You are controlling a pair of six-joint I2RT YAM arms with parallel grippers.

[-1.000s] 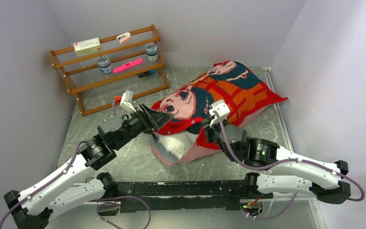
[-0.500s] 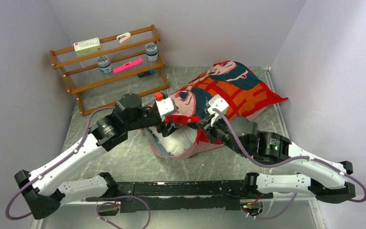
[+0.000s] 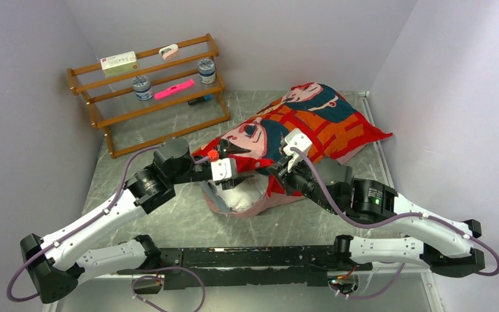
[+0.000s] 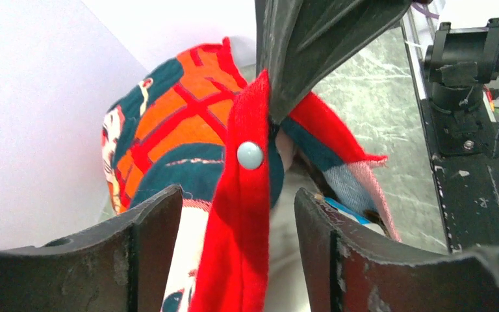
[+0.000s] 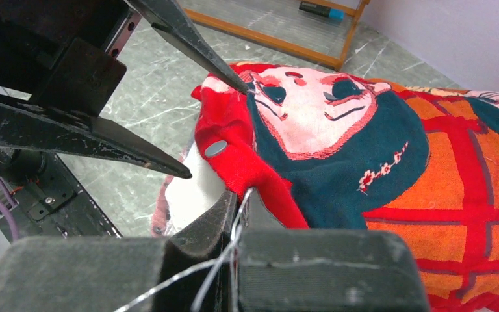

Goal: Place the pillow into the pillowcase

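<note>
Bulging from the open mouth of the pillowcase (image 3: 318, 127), the pillow (image 3: 239, 195) is mostly inside. Only its white near end shows, just below the fingers of both arms. It looks plump and light, soft enough to squash under a push, so it should give rather than slide. The cloth around it is thin and limp, and it is likely to bunch or slip out of a shallow pinch. The best place to take hold looks like the thick red hem (image 4: 234, 260) — the folded band carrying a pale snap button (image 4: 249, 155) — since doubled cloth should stretch little.

The right gripper (image 5: 235, 211) is clenched on that hem, raising it into a ridge above the pillow's bare end. The left gripper (image 4: 237, 195) stands spread with nothing in it. The hem runs up between its two fingers (image 4: 149, 247), and the button sits just beyond their tips. Neither finger appears to touch the cloth. Closing there, beside the right arm's pinch, would probably let both arms draw the mouth over the white end.

Beyond the fingers the stuffed case lies across the grey table (image 3: 169, 218). A wooden rack (image 3: 146, 84) stands well apart from the left fingers.
</note>
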